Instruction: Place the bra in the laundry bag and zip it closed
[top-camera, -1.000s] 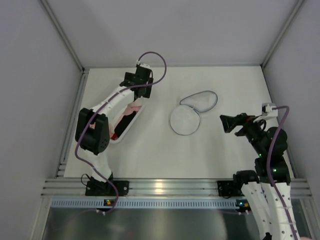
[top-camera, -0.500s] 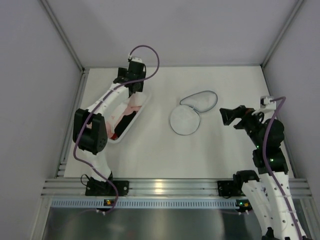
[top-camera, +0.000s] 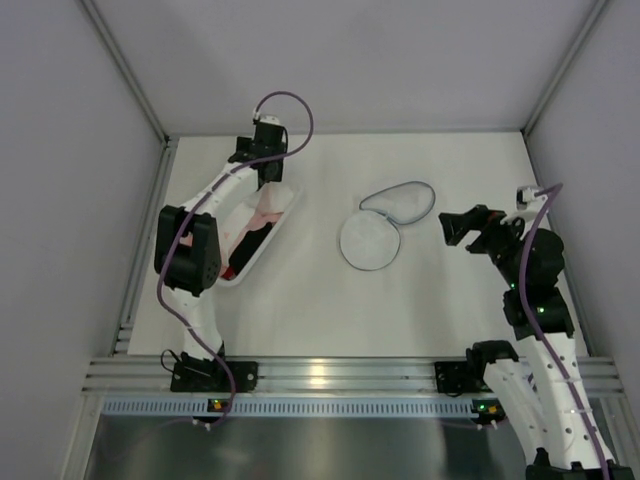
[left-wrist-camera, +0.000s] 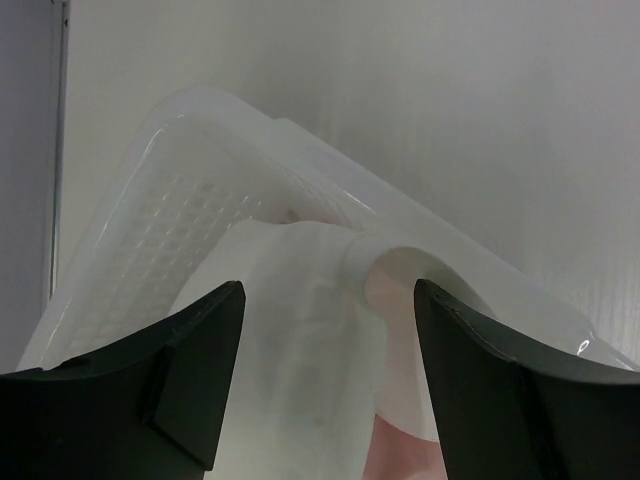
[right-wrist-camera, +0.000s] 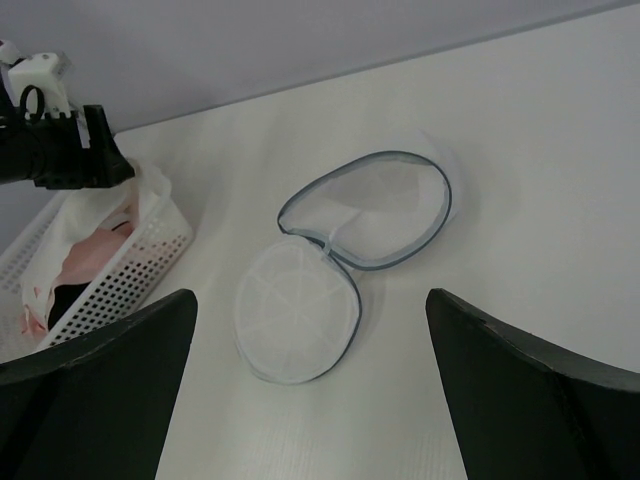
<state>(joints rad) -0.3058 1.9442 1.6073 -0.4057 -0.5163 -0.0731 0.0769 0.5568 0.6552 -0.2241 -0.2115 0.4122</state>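
Note:
The laundry bag lies unzipped mid-table, its two round mesh halves side by side: the near half (top-camera: 369, 241) and the far open half (top-camera: 401, 200). It also shows in the right wrist view (right-wrist-camera: 297, 312). The bra (left-wrist-camera: 295, 330) is white fabric at the far end of the clear bin (left-wrist-camera: 300, 140), and it also shows in the top view (top-camera: 280, 194). My left gripper (left-wrist-camera: 330, 300) is open just above the bra, a finger to each side, not touching it; it also shows in the top view (top-camera: 261, 176). My right gripper (top-camera: 452, 227) is open and empty, right of the bag.
The clear bin (top-camera: 236, 277) stands at the left, holding a pink cloth (top-camera: 265, 213) and a black-and-red item (top-camera: 243, 252). Grey walls close in the table on the left, far and right sides. The metal rail with both arm bases runs along the near edge.
My left gripper has shifted left and toward the far end of the bin, above the white fabric. My right arm has moved slightly; the bag has not moved.

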